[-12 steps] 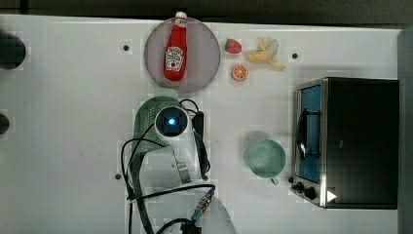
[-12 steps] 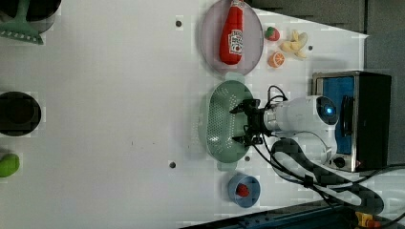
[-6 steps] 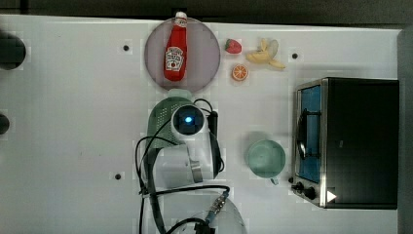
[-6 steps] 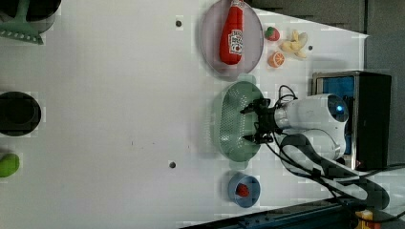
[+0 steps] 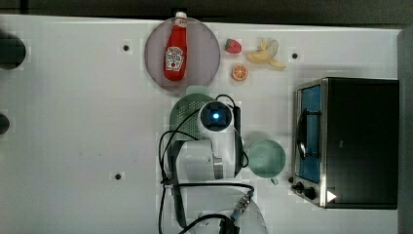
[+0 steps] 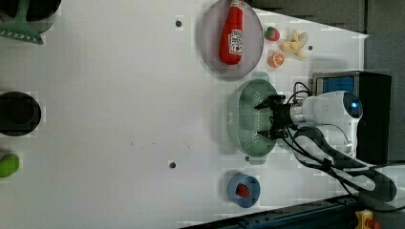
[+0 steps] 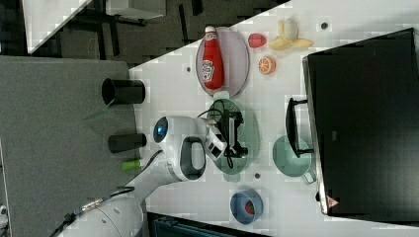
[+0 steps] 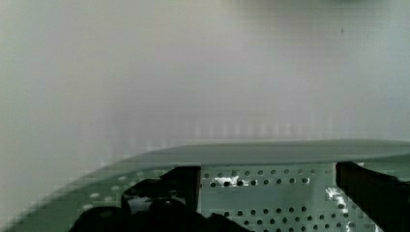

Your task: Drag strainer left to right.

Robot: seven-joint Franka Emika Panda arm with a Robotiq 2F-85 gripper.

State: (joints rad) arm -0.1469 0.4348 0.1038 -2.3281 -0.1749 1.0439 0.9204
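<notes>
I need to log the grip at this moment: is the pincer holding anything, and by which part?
Nothing is clamped. The pincer stands open with its fingers down inside the bowl of the strainer, spread wide, closed on no wall or handle.

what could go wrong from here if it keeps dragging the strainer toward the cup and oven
The strainer is only pushed from inside by the open gripper, not clamped, so it could slip or tip. In the top view the teal cup sits just right of the arm, with the toaster oven beyond; further dragging might bump them. The ketchup plate lies close beside the strainer's tab.
</notes>
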